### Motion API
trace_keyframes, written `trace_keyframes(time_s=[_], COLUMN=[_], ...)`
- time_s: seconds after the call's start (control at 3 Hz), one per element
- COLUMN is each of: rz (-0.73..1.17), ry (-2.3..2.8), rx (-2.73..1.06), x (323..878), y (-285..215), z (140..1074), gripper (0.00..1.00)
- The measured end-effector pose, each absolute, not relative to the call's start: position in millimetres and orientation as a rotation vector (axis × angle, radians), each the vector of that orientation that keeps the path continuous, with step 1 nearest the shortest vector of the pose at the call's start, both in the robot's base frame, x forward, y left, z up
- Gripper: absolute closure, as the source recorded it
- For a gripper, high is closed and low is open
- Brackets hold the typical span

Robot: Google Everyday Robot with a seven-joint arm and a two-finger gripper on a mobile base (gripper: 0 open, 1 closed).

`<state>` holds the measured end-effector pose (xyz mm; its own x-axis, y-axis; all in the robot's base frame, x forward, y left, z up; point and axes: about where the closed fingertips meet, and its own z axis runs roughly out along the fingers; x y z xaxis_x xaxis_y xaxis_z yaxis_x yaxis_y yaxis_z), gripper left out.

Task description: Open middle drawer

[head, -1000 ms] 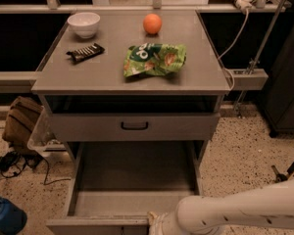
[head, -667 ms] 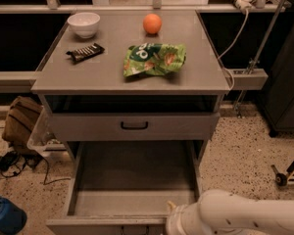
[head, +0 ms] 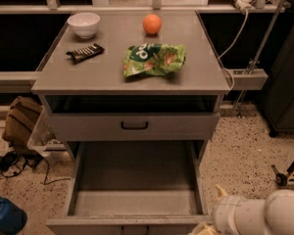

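Grey middle drawer [head: 88, 127], black bar handle [head: 134, 126], front upright; gripper [head: 204, 229] at bottom right.

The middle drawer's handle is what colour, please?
The handle is black, clearest in the camera view; the gripper is bottom right.

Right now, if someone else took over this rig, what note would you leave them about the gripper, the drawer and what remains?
Gripper: at the lower right edge of the view, beside the front right corner of the pulled-out drawer.
Middle drawer: pulled far out toward the camera, its floor in full view.
Upper drawer: sits well back from it, black bar handle facing out.
Done: the opening looks complete.
Left: probably only moving the arm clear of the drawer front.
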<state>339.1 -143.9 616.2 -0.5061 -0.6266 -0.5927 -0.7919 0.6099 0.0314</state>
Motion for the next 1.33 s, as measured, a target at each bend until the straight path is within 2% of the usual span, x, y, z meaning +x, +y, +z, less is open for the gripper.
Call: trace_keyframes(time_s=[0.33,1.0,1.33], rz=[0.287,0.262,0.119], ry=[2.331,2.342,2.377], rx=[-0.929,-0.888,-0.750], x=[312.5,304.5,301.3], y=[-201.3,-212.3,-258.3], z=[666.4,671.7,701.2], gripper=[0.00,0.00,0.00])
